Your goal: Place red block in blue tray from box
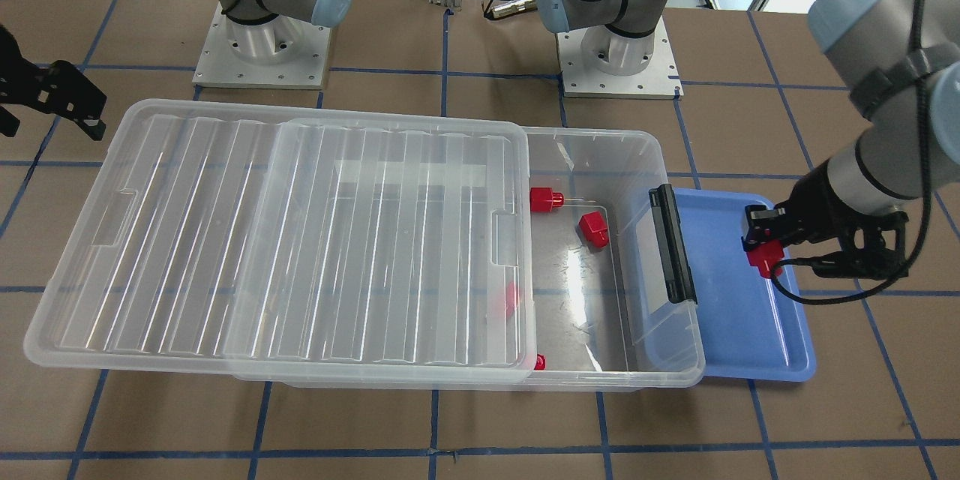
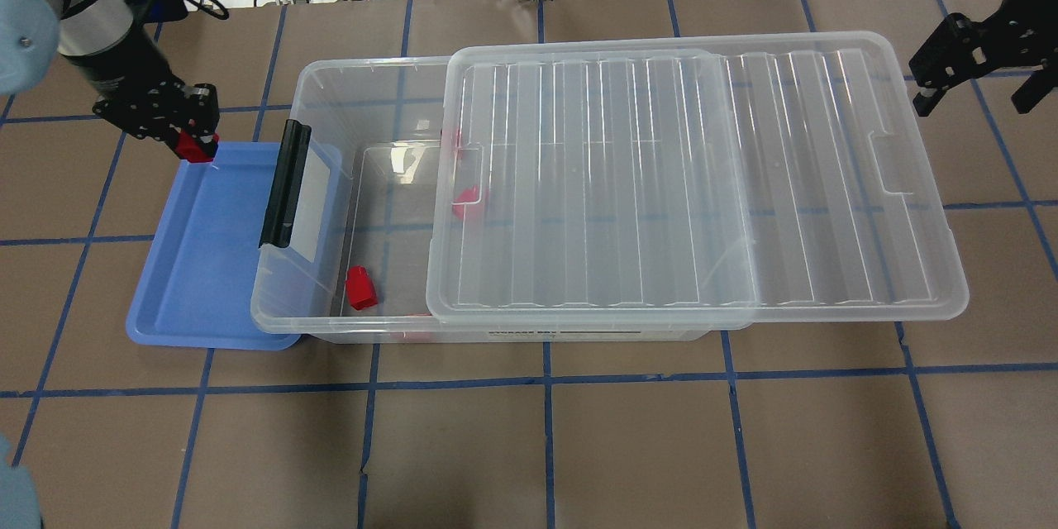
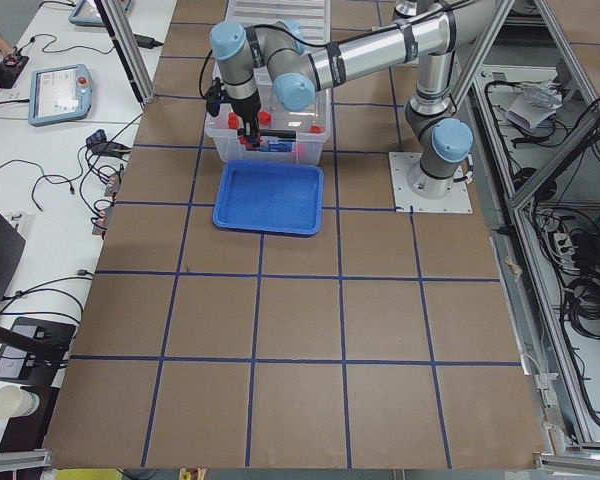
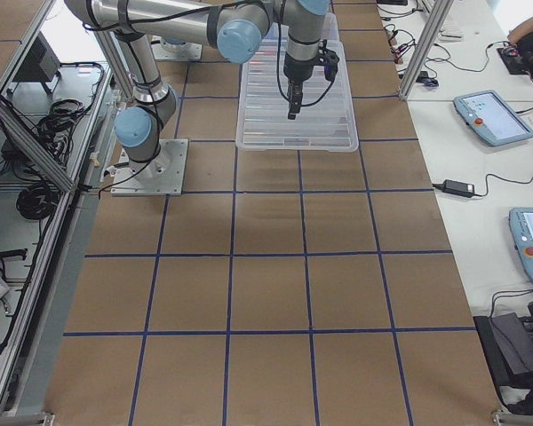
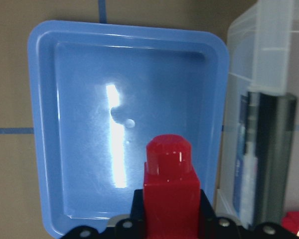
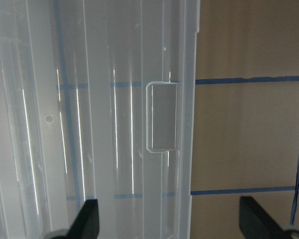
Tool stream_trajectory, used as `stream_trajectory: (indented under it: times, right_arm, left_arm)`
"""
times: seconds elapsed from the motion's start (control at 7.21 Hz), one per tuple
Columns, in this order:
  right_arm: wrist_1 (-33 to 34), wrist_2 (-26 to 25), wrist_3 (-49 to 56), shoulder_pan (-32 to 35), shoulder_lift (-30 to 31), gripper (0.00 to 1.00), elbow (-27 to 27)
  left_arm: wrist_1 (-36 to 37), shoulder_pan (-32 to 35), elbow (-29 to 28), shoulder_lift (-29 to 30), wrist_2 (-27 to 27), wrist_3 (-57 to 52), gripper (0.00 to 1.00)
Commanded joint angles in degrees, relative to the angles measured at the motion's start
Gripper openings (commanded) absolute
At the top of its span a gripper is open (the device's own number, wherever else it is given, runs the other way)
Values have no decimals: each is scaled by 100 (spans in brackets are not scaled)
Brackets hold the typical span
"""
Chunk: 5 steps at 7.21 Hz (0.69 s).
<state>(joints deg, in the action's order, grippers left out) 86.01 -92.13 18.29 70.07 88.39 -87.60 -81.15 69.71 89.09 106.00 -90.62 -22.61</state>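
Note:
My left gripper [image 2: 195,144] is shut on a red block [image 2: 198,150] and holds it above the far corner of the blue tray [image 2: 198,264]. In the left wrist view the red block [image 5: 170,186] stands stub-up between the fingers, over the blue tray [image 5: 74,124]. From the front, the held block [image 1: 763,256] hangs over the tray [image 1: 742,315]. The clear box [image 2: 331,78] lies beside the tray, its lid [image 2: 694,182] slid aside. Several more red blocks lie inside, such as one [image 2: 360,288] near the front wall. My right gripper [image 2: 975,95] is open and empty above the lid's far end.
The box's black clip handle [image 2: 285,182] faces the tray, and the box's end overlaps the tray's rim. The lid's edge [image 6: 187,124] with its notch lies under my right gripper. Both arm bases [image 1: 262,52] stand behind the box. Brown table with blue tape lines surrounds them.

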Motion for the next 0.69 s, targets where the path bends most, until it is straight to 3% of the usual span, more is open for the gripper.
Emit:
stream_trajectory:
  times: [0.0,0.28,0.55]
  right_arm:
    - [466,2,139,-482,-267,100,-20]
    - [1056,-15,726,-634,-751,100,-55]
    - [1093,-59,842,-818,-832,100,-273]
  left_arm:
    - [1184,-553,614,507,106,-971,0]
    - [1347,-591,1336,466,177,-956,0]
    - [1444,-520,1689,509,185,-938,0]
